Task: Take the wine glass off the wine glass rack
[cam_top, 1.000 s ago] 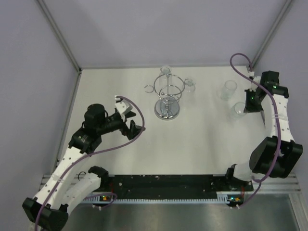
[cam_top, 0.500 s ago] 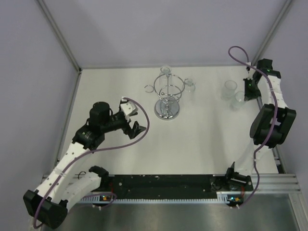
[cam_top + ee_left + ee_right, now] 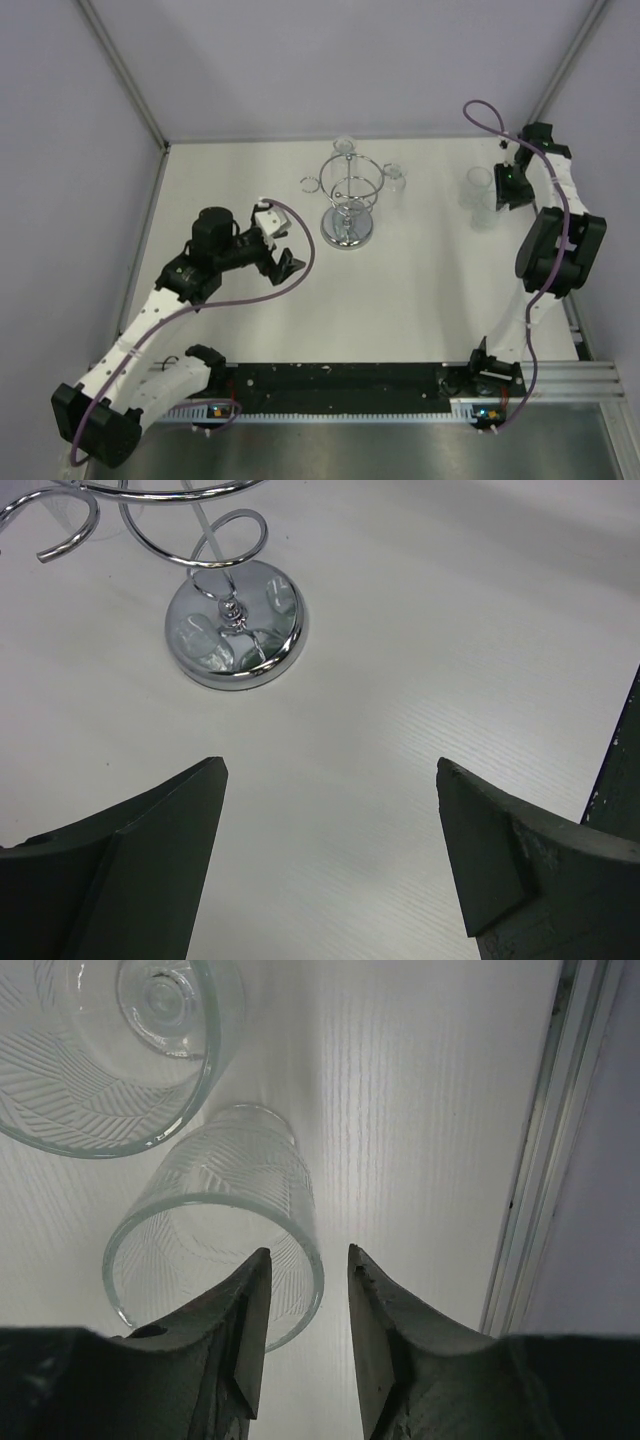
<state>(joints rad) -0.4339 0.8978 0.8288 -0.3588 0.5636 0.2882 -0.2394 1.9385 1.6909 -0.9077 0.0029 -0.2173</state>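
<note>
White table (image 3: 420,290), wine glass rack (image 3: 348,205) centred, left fingers (image 3: 150,860) spread wide nearby

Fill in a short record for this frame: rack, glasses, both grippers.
rack: chrome wire stand, upright on the table
on rack: rear glass and right-hand glass, at least
off rack: nearer glass and farther glass, side by side, far right
left gripper: open, empty, facing the rack's base
right gripper: jaws slightly apart, astride the nearer glass's rim
</note>
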